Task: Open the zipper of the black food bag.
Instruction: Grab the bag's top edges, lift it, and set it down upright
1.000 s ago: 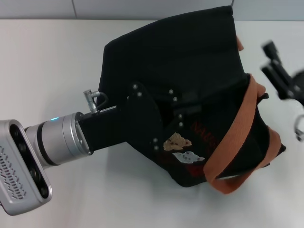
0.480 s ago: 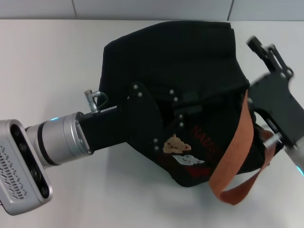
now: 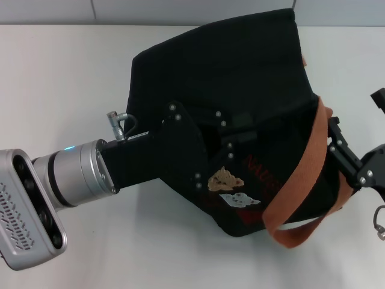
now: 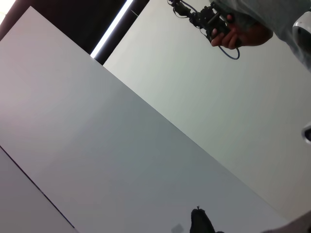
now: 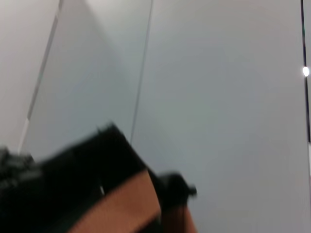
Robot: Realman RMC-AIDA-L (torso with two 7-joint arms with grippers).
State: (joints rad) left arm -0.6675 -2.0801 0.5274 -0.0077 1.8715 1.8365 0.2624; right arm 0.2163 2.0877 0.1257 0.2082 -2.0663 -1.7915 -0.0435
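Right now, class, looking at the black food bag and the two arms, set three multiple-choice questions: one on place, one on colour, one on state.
1. Where is the left gripper?
A. Pressed on the black food bag
B. Parked off the white table
C. Raised well clear of the bag

2. What colour are the straps?
A. Blue
B. Orange-brown
C. White

3. How does the bag rest?
A. Hanging in the air
B. Upside down in a box
C. Lying on the table

Answers:
1 A, its black body lies on the bag's fabric.
2 B, the webbing loop shows orange-brown.
3 C, bare table surrounds it; the right gripper is beside the strap.
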